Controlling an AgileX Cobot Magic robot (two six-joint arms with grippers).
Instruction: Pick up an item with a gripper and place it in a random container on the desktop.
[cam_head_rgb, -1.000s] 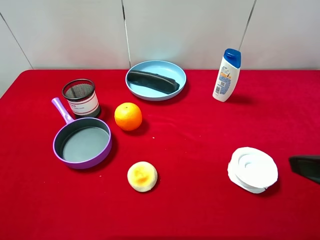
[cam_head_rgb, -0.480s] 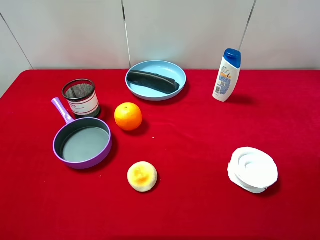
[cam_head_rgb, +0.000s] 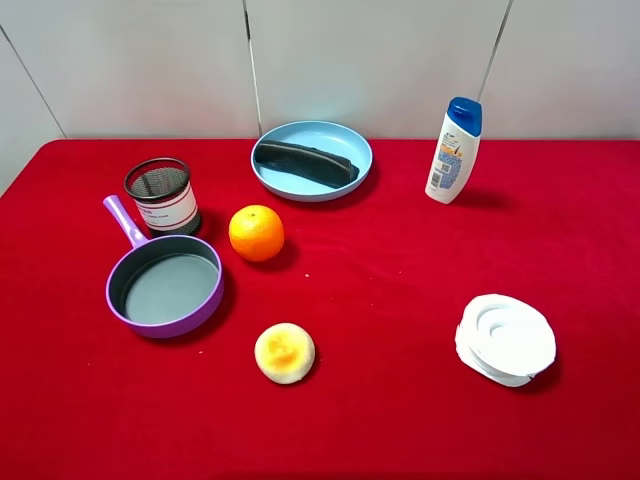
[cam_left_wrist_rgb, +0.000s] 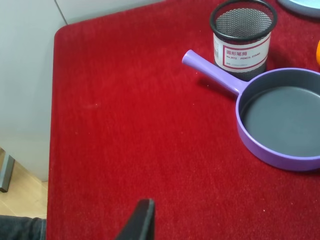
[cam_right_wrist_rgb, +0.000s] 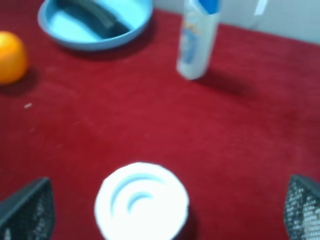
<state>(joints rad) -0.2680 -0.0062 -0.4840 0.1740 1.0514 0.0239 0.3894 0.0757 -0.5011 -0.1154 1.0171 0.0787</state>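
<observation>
The black soft case (cam_head_rgb: 305, 162) lies inside the light-blue plate (cam_head_rgb: 357, 150) at the back of the red desktop (cam_head_rgb: 400, 270). Neither gripper shows in the exterior high view. In the right wrist view the right gripper (cam_right_wrist_rgb: 165, 210) is open and empty, its two fingertips (cam_right_wrist_rgb: 25, 210) wide apart, above a white round object (cam_right_wrist_rgb: 142, 200). The plate (cam_right_wrist_rgb: 75, 37) with the case (cam_right_wrist_rgb: 92, 12) lies far beyond it. In the left wrist view only one dark finger (cam_left_wrist_rgb: 142, 222) of the left gripper shows, above bare red cloth near the table's left edge.
A purple-handled pan (cam_head_rgb: 165, 285), a black mesh cup (cam_head_rgb: 162, 195), an orange (cam_head_rgb: 256, 232) and a yellowish bun (cam_head_rgb: 285, 352) sit on the left half. A shampoo bottle (cam_head_rgb: 455, 150) stands at the back right. The white round object (cam_head_rgb: 505, 338) lies at the front right.
The dark tip of the right gripper, seen at the right edge of the exterior view one second ago, has drawn back out of view. Nothing on the table has moved.
</observation>
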